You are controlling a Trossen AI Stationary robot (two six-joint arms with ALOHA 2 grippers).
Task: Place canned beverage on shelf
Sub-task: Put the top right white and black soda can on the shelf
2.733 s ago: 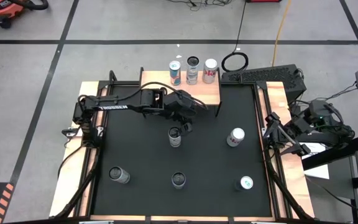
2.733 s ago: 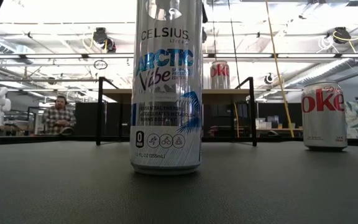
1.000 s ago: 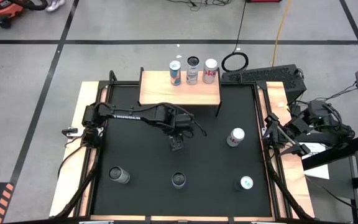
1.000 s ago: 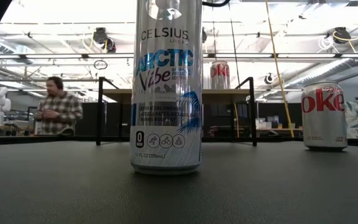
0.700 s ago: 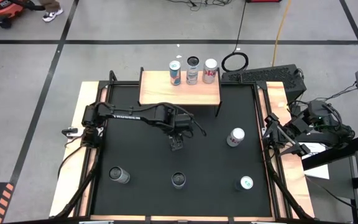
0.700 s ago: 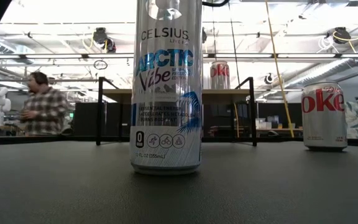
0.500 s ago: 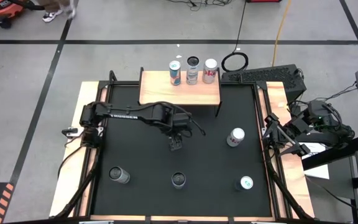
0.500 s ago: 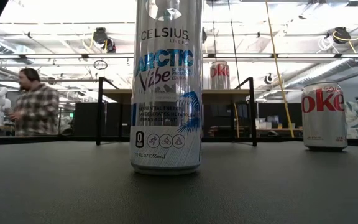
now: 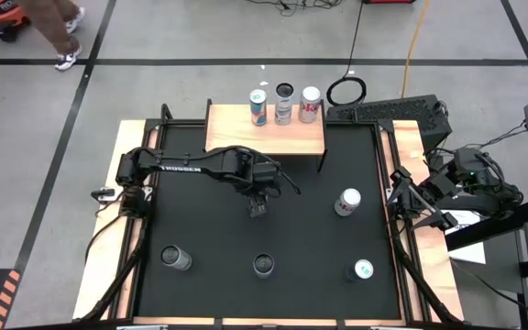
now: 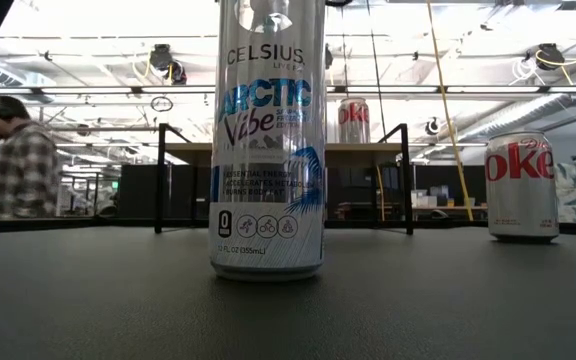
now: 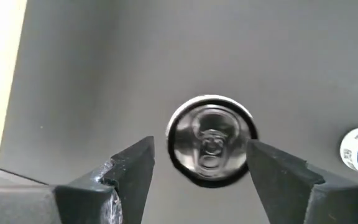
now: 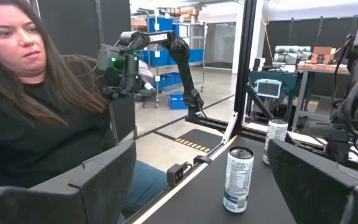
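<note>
A silver can [image 11: 211, 149] stands upright below the fingers of my left gripper [image 11: 201, 146], which is part open. This gripper [image 9: 257, 209] hangs over the middle of the black mat, pointing steeply down and hiding the can from above. The shelf [image 9: 236, 137] stands at the table's far edge on thin black legs. Three cans [image 9: 284, 104] stand along its far side. My right gripper [image 12: 197, 171] waits open at the table's right edge [image 9: 406, 197], pointing level. My left gripper is above the can, with its two fingers apart over the top. The fingers come from above, slanting slightly toward the near edge. The can stays upright. Its base is on the mat.
Loose cans stand on the mat: a Diet Coke [image 9: 346, 202], a tall Celsius [image 9: 263, 266] and two others [image 9: 174, 258] [image 9: 362, 270]. A person [image 10: 13, 155] walks beyond the table. Another person [image 12: 36, 106] sits off the table's near side.
My left gripper has crept a little toward the near edge and down over the mat's middle, with its fingers the same distance apart. The person in the room behind has walked toward the left.
</note>
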